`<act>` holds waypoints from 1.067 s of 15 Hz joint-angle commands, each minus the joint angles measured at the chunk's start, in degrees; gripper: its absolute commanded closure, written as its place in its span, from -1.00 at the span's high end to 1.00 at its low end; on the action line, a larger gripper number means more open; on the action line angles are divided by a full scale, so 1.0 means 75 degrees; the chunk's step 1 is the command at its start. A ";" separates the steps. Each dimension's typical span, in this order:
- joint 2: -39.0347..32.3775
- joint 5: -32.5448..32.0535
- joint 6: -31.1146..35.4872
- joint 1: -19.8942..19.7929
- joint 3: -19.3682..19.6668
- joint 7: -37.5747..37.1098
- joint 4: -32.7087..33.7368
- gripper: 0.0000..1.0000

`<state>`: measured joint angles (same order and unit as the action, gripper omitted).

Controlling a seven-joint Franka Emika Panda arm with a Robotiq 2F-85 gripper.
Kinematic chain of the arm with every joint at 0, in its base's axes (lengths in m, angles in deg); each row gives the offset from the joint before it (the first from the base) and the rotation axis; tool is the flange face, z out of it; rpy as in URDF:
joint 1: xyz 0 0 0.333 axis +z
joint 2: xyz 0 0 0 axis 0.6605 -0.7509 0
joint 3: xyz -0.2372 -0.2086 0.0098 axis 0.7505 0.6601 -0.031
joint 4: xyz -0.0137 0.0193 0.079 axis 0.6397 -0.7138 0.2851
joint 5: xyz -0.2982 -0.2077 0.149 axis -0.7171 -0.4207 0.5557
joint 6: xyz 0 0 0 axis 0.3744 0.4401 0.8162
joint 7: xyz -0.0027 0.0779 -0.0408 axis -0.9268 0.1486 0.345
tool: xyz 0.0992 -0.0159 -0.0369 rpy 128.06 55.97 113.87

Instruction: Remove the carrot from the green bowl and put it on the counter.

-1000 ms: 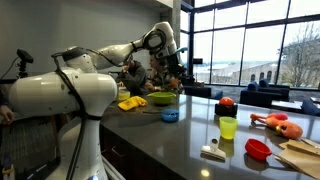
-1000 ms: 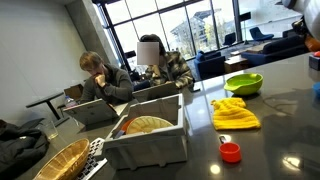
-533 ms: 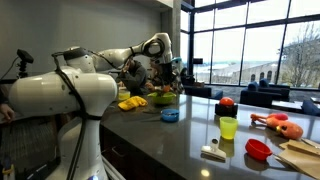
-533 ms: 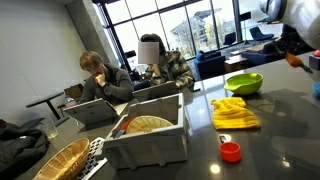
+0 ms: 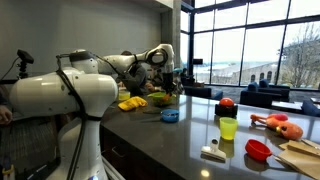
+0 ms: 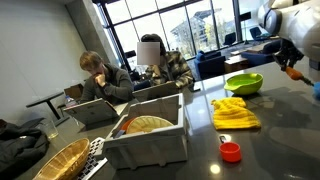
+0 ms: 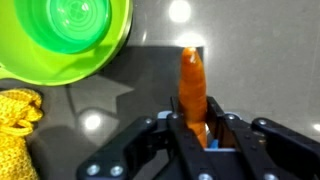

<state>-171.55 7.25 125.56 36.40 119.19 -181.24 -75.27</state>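
Note:
In the wrist view my gripper [image 7: 196,122] is shut on the carrot [image 7: 192,85], an orange elongated piece pointing away from the jaws over the dark grey glossy counter [image 7: 260,70]. The lime-green bowl [image 7: 68,42] lies at upper left, apart from the carrot, and has a smaller green bowl inside it. In both exterior views the gripper [image 6: 293,70] hangs low beside the green bowl [image 6: 243,84], with the carrot showing as a small orange spot [image 6: 296,72]. The gripper [image 5: 168,84] also shows just above the bowl [image 5: 162,98] near the counter.
A yellow knitted cloth [image 7: 20,125] lies beside the bowl, also shown in an exterior view [image 6: 235,112]. A blue bowl [image 5: 170,115], yellow-green cup [image 5: 228,127], red ball [image 5: 226,102], red cup [image 5: 258,149] and orange-red toy [image 5: 277,123] sit on the counter. A white bin [image 6: 148,138] stands near.
My arm has come down from above the bowl towards the counter, carrying the carrot, and now sits low beside the bowl.

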 commanded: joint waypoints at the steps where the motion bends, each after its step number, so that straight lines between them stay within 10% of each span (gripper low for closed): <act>1: -0.0337 0.0148 0.0122 -0.0367 0.0043 0.0001 0.0489 -0.86; 4: 0.0554 -0.0727 0.1300 -0.0452 -0.0587 0.0001 0.0974 -0.86; 12: -0.0111 -0.0363 0.1225 -0.1120 -0.0277 0.0001 0.1882 -0.86; 13: -0.0112 -0.0371 0.1221 -0.1164 -0.0275 0.0001 0.1921 -0.19; 16: -0.0111 -0.0385 0.1206 -0.1273 -0.0278 0.0001 0.2039 0.28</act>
<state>-172.39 5.10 134.52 27.82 116.59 -181.23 -61.17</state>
